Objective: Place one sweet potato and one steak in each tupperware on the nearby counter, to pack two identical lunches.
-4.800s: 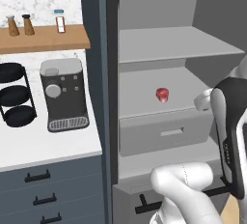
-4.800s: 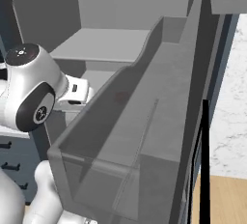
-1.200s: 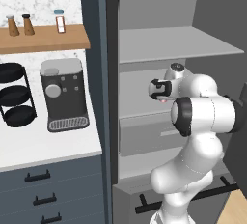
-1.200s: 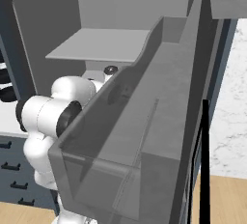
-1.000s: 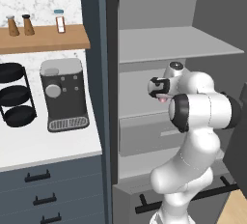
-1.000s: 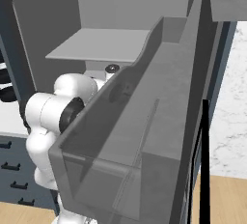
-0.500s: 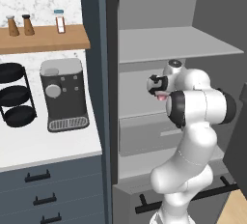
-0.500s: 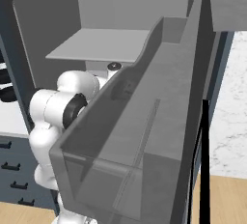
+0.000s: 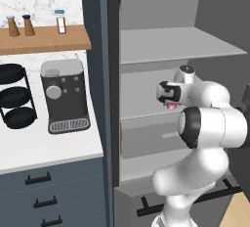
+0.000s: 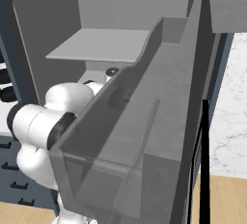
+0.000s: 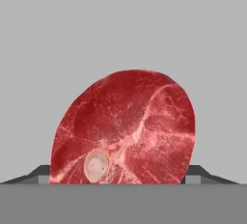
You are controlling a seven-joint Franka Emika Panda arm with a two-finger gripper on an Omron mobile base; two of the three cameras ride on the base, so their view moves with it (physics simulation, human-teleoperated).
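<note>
Steak (image 11: 126, 129) sits dead ahead in my hand view, its lower edge cut off, red with white marbling and a round bone. From the left base camera I see just a pink sliver under the gripper (image 9: 168, 104), inside the open fridge (image 9: 161, 50). Fingertips hidden; I can't tell the jaws' spread or any grip. No writing readable.

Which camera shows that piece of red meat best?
The hand view: the steak sits large, marbling and bone clear. In the left base view it is a pink sliver under the arm.
</note>
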